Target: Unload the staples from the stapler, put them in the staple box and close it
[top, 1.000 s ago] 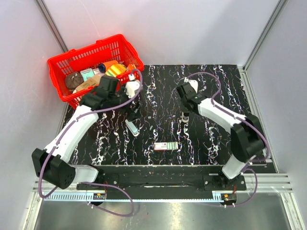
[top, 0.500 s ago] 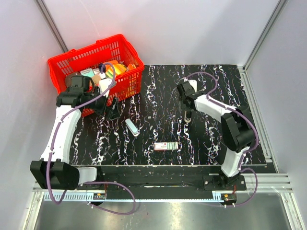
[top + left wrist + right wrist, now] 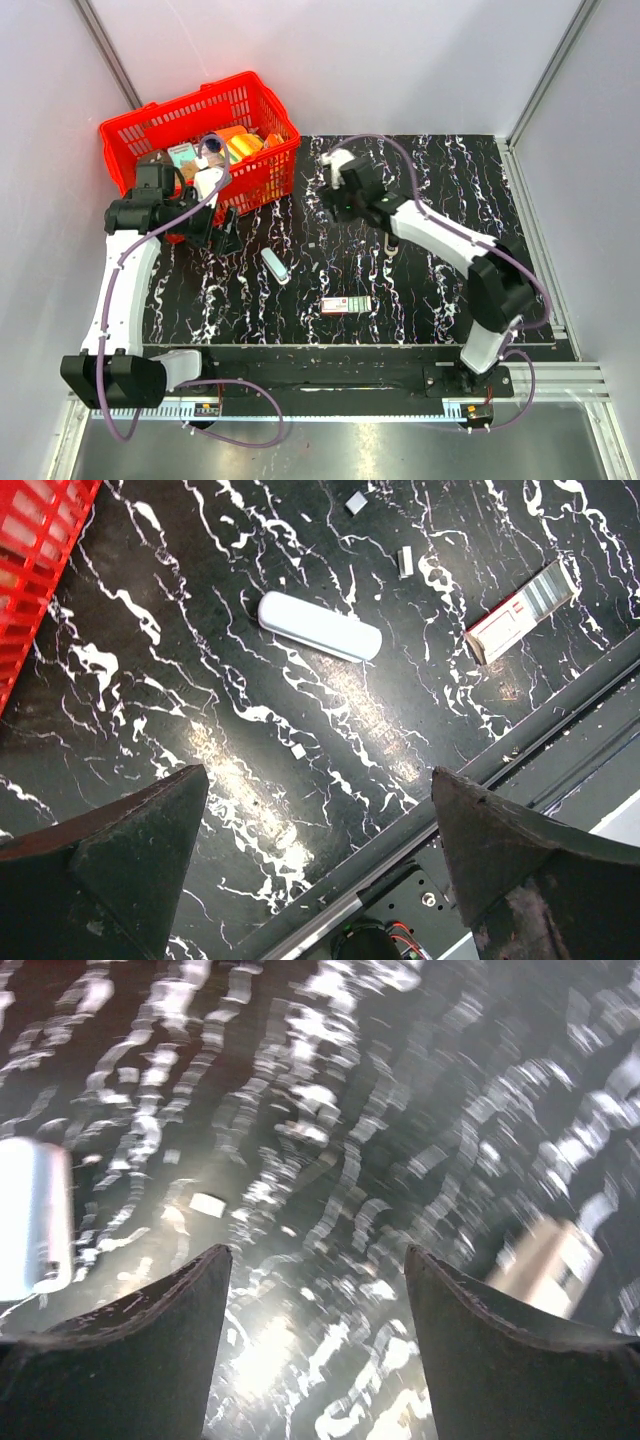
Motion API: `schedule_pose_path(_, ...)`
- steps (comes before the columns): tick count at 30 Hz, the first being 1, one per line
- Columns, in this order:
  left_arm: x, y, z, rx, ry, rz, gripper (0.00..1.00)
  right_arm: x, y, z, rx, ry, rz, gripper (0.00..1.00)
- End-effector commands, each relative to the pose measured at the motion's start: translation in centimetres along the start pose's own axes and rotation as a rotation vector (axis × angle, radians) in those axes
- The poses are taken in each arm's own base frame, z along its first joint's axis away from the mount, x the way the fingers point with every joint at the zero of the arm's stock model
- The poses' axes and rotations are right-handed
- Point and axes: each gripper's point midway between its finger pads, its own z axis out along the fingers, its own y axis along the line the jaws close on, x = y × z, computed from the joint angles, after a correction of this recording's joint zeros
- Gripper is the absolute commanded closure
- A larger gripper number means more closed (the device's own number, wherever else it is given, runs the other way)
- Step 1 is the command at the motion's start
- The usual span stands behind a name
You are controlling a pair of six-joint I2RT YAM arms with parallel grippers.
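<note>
The stapler (image 3: 273, 265), a small pale blue-grey bar, lies flat on the black marbled mat (image 3: 440, 290), left of centre. It also shows in the left wrist view (image 3: 320, 626) and, blurred, at the left edge of the right wrist view (image 3: 30, 1222). My left gripper (image 3: 222, 240) is open and empty, apart from the stapler on its right, beside the basket; its jaws (image 3: 318, 775) stand wide. My right gripper (image 3: 335, 208) is open and empty above the mat, beyond and to the right of the stapler; its view (image 3: 318, 1250) is motion-blurred.
A red basket (image 3: 270, 110) full of items stands at the far left corner. A small flat box with a red-and-green label (image 3: 347, 305) lies near the front edge. A thin grey strip (image 3: 388, 245) lies right of centre. Small pale bits (image 3: 405, 562) are scattered about.
My left gripper has drawn back left from the stapler toward the basket, leaving the stapler on the mat. My right gripper has swung left and farther back, away from the grey strip.
</note>
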Motion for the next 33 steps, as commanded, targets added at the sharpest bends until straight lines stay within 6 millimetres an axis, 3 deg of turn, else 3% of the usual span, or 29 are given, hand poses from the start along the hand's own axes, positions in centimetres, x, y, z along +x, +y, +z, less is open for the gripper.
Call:
schedule_pose_path(1, -0.3, 0.6, -1.4, -0.036, -0.015, -0.028, 0.01, -0.7, 6.9, 3.4, -0.310, -0.034, -0.326, 0.26)
schedule_pose_path(4, -0.4, 0.9, -2.6, -0.090, -0.041, -0.002, 0.01, 0.6, 8.5, 4.8, -0.404, -0.014, -0.379, 0.28)
schedule_pose_path(8, -0.5, 0.9, -3.5, -0.117, -0.046, 0.013, 0.01, 2.0, 10.5, 5.2, -0.529, -0.001, -0.398, 0.27)
schedule_pose_path(14, -0.4, 1.0, -3.5, -0.110, -0.048, 0.001, 0.01, 4.1, 11.8, 6.2, -0.612, 0.027, -0.430, 0.19)
schedule_pose_path(24, -0.6, 1.2, -3.5, -0.112, -0.055, -0.008, 0.01, 7.0, 11.0, 9.8, -0.514, 0.118, -0.536, 0.21)
schedule_pose_path(33, -1.1, 1.1, -3.6, -0.102, -0.072, -0.019, 0.01, 8.5, 10.6, 11.4, -0.439, 0.160, -0.588, 0.38)
